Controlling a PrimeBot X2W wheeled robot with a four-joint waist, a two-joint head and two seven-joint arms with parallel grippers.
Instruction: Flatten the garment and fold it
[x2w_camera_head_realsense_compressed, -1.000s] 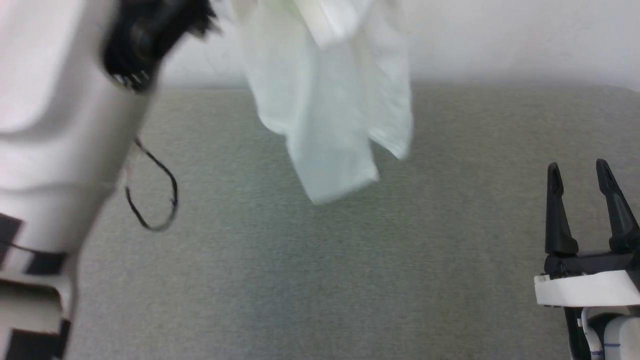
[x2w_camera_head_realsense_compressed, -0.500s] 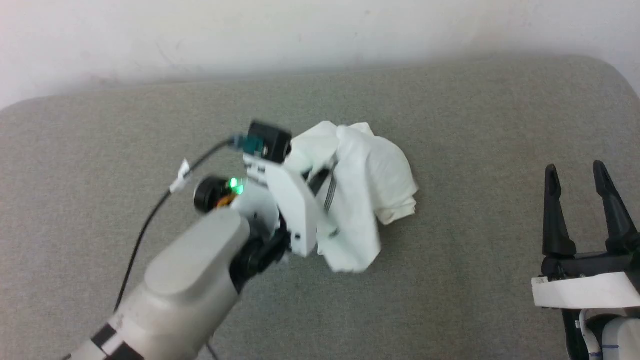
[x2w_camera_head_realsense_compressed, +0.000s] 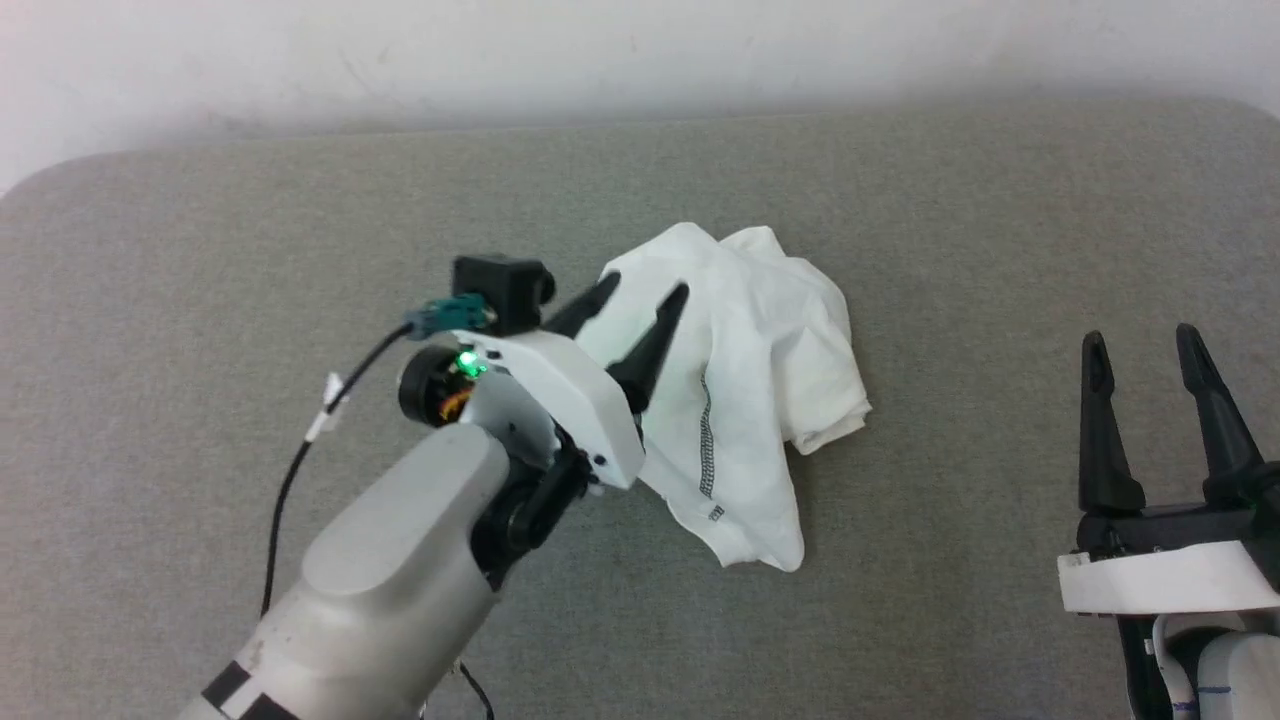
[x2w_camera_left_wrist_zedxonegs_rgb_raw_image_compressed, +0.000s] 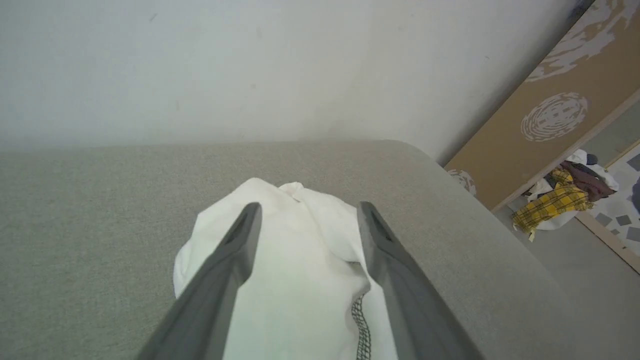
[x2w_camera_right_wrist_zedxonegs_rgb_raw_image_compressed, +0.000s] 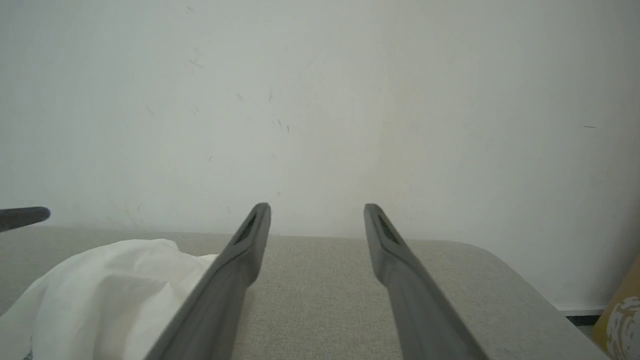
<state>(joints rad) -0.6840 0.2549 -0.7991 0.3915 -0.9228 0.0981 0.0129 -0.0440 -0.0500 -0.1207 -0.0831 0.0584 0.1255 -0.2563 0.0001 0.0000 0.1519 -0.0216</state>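
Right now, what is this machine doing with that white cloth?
A two-armed robot is working on a white garment that lies crumpled in a heap on the grey padded surface. Its left gripper is open right above the heap, gripping nothing. Its right gripper sits open off to the side. The garment is not yet flattened or folded.

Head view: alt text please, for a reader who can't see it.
A crumpled white garment lies heaped on a grey fabric surface. The left gripper hovers open over its left edge; the right gripper stands open at lower right, apart from it.
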